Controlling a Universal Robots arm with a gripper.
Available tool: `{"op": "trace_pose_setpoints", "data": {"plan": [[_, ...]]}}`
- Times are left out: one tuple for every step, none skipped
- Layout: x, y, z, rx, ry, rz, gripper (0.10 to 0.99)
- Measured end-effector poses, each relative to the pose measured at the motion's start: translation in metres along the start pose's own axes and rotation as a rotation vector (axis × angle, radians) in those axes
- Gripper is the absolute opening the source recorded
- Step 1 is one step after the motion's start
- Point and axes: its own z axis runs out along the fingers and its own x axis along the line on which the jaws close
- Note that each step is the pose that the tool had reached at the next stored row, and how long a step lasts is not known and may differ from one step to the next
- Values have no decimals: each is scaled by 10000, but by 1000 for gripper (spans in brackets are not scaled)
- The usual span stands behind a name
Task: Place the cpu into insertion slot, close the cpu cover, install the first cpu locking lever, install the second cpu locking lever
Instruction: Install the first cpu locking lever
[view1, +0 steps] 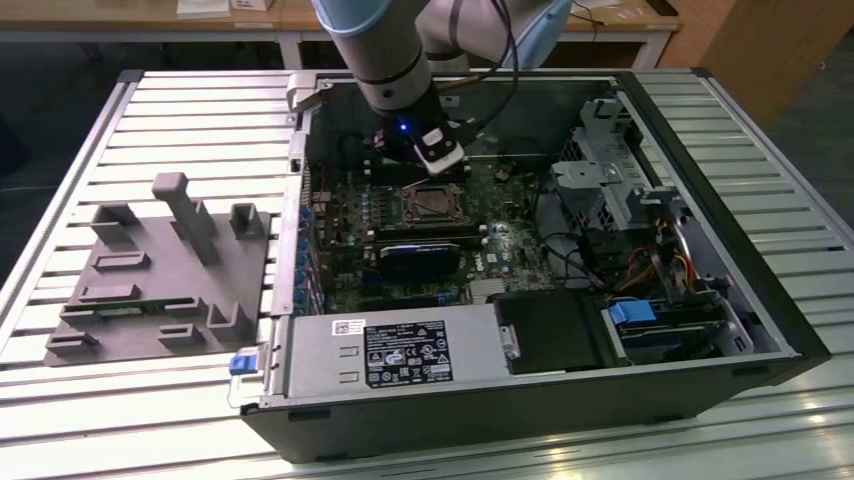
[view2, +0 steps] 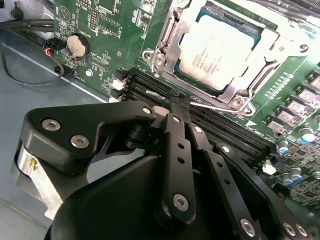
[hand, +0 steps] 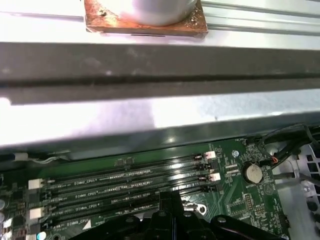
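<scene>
**A:** The gripper (view2: 177, 102) had its fingers drawn together with nothing visibly between them. The tips sat low over the motherboard (view2: 105, 30), just beside the insertion slot (view2: 156, 59).

**B:** And the cpu (view2: 216, 47)?

**A:** Seated in the slot, silver top up. The cpu cover (view2: 169, 42) lay flat over its edges, so both of those steps looked done.

**B:** Then it was on the levers.

**A:** I judged so. The tips were at the end of a thin locking lever (view2: 220, 106), touching it or nearly so. It ran along the slot's edge nearest the memory slots (view2: 235, 132). Whether it was the first or second, or already under its catch, I could not tell.

**B:** What did the move call for?

**A:** By my reckoning, a firm, narrow push. The rod looked thin and springy, so the closed tips would have to stay square on it. They would press it down and carry it under the hook without sliding onto the memory slots.

**B:** And the surroundings?

**A:** The board sat in an open computer case (view1: 747, 300) lying on its side on a slatted metal table (view1: 200, 110). A grey moulded fixture (view1: 147, 270) lay near the table's edge at the exterior view's left, just beside the case. Wooden desks (view1: 80, 20) stood beyond the far edge.
</scene>
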Motion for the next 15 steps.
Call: {"op": "trace_pose_setpoints", "data": {"plan": [[2,4,4,19,-16,54,102],[3,7,8,39,-35,116,102],[5,9,12,61,-55,183,102],[7,12,16,83,-75,250,102],[9,16,21,103,-93,308,102],[12,23,26,121,-108,357,102],[15,31,31,135,-120,394,102],[17,40,36,149,-129,423,102],[20,46,40,162,-139,450,102],[22,52,44,178,-149,479,102],[23,53,48,198,-163,517,102],[24,52,51,226,-183,577,102],[25,51,55,263,-208,657,102],[27,49,60,296,-235,739,102],[28,48,65,322,-259,817,102]]}}
